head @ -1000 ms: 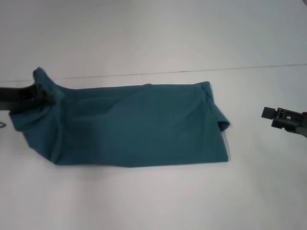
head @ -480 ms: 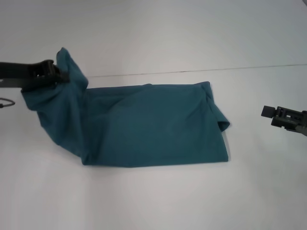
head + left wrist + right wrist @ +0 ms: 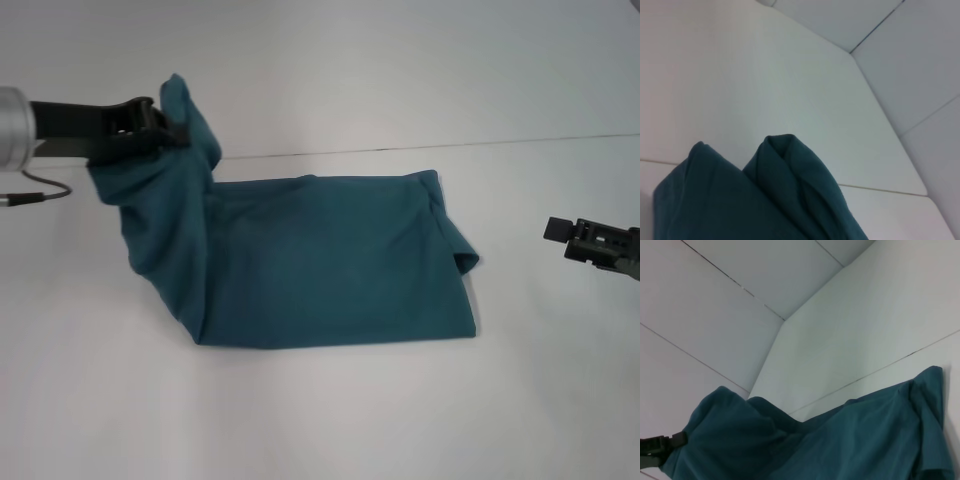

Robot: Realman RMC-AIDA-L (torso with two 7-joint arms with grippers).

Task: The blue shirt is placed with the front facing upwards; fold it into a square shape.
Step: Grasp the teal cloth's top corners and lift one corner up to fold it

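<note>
Left gripper (image 3: 172, 130): clamped on the left end of the blue shirt (image 3: 330, 260), holding it bunched above the white table (image 3: 320, 410).
Change: since a second ago this gripper has risen and travelled toward the shirt's middle; more cloth is off the table.
Right gripper (image 3: 560, 232): parked at the table's right edge, unmoved, apart from the shirt; opening cannot be made out.
Shirt: one, plain teal side up, a long band lying across the table centre, right end flat.

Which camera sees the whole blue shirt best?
The head view: it shows the whole blue shirt, one end lifted by the left end effector. The left wrist view shows only bunched folds, the right wrist view only part.
</note>
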